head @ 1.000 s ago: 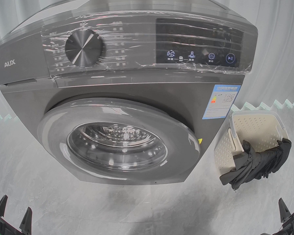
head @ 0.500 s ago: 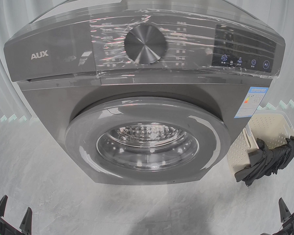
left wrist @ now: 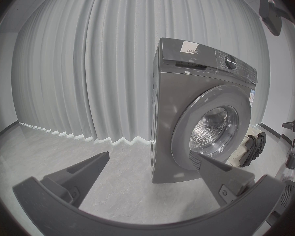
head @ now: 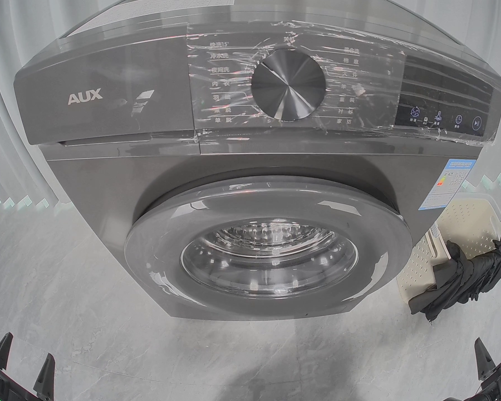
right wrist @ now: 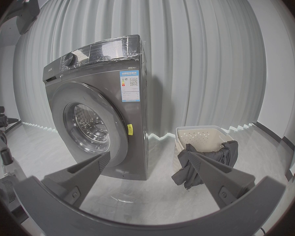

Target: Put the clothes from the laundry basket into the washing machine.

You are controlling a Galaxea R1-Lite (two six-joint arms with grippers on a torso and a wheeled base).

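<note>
Beside washing machine [head: 150, 185], on floor: laundry basket [head: 474, 221], dark clothes [head: 462, 277] draped over rim, easy to pinch. Door [head: 270, 249] shut, blocks loading. Left gripper [head: 26, 347], right gripper [head: 494, 332] low, spread, empty.

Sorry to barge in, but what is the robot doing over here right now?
The robot faces the washing machine, whose door is shut. Beside the machine, on the robot's right, dark clothes hang over the rim of the laundry basket on the floor. The left gripper and right gripper are open, empty and held low; nothing has been picked up yet.
</note>
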